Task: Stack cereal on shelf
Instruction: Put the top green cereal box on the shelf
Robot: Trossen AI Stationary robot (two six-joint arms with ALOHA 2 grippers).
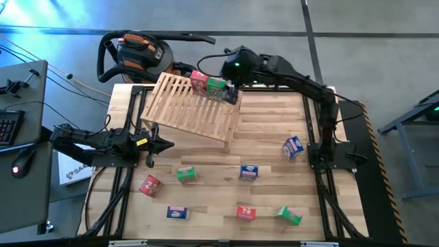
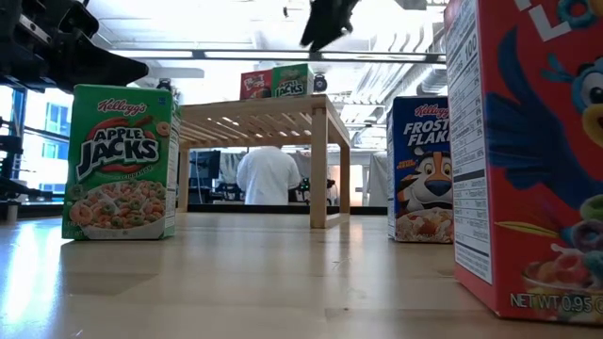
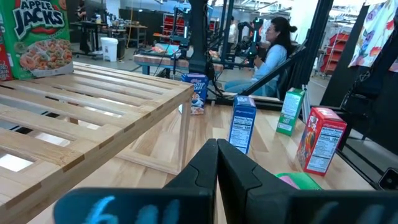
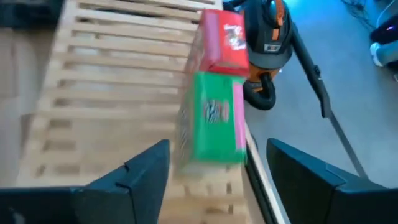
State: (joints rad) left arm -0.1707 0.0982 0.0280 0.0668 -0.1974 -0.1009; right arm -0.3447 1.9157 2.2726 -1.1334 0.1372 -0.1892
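The shelf (image 1: 192,106) stands on its short legs at the table's far left. On its far right corner a red cereal box (image 1: 200,82) and a green cereal box (image 1: 218,88) stand upright side by side, also seen in the low view as red (image 2: 254,85) and green (image 2: 292,81). My right gripper (image 4: 217,180) is open and is closing in on the green box (image 4: 211,121), about to grip it; the low view shows that gripper (image 2: 325,21) above the boxes. My left gripper (image 1: 158,144) waits shut and level at the table's left, beside the shelf.
Several cereal boxes stand loose on the table's near half: red (image 1: 149,184), green (image 1: 186,175), blue (image 1: 248,171), blue (image 1: 293,147), blue (image 1: 178,213), red (image 1: 245,212), green (image 1: 289,215). An orange-and-black vacuum (image 1: 137,55) sits beyond the far edge. A person (image 2: 267,174) stands in the room behind.
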